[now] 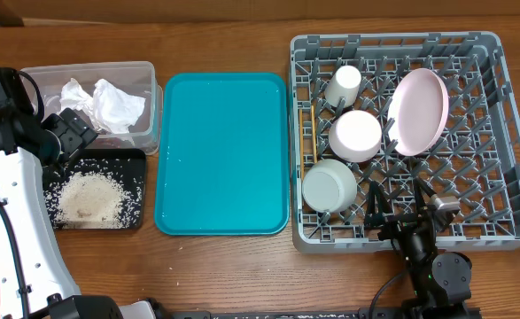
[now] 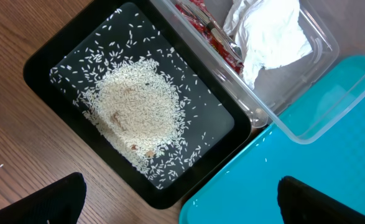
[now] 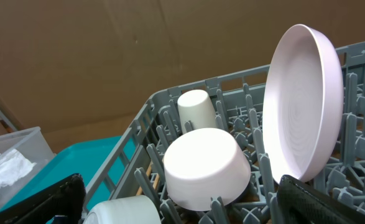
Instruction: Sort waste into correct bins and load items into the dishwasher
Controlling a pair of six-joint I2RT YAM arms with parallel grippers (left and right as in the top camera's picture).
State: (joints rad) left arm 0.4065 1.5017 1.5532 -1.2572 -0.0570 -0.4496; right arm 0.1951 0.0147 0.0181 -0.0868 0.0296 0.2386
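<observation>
The left pincer [image 2: 182,208] is wide open, holding nothing. Just under it rice [image 2: 132,109] lies in the black tray [image 2: 61,55]. Past that, napkins [image 2: 272,31] and a red wrapper [image 2: 210,31] sit in the clear tub [image 2: 306,126]. The right pincer [image 3: 185,205] is wide open too, by the grey rack [image 3: 142,121]; a white bowl [image 3: 204,168], cup [image 3: 194,109] and pink plate [image 3: 303,102] sit inside

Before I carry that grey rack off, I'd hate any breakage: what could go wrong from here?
1. The pink plate stands on edge between pegs; a jolt to the rack might tip it onto the white bowl beside it.
2. The right claw hangs open at the rack's near wall and could snag it.
3. The chopsticks lie along the rack's left side; being thin, they might slip out.
</observation>
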